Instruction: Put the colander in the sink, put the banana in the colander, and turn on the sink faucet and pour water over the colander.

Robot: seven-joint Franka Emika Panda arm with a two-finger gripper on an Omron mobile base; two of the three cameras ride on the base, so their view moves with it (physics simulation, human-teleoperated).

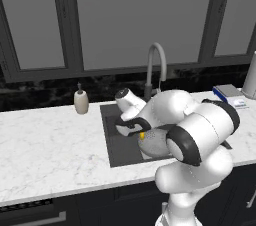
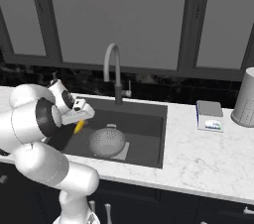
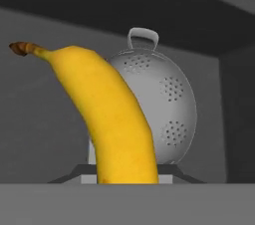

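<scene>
The dark sink [image 2: 149,134] holds the perforated steel colander [image 2: 106,141], apparently dome up, stiff and light; its loop handle [image 3: 143,36] suits lifting. The gripper [image 2: 79,119], jaws closed on the banana [image 3: 107,119], hangs beside it; soft, bruisable fruit

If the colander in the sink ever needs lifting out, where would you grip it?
By a loop handle on the colander. It looks turned over, dome up in the sink, so the smooth round shell gives little purchase; come down from above.
</scene>
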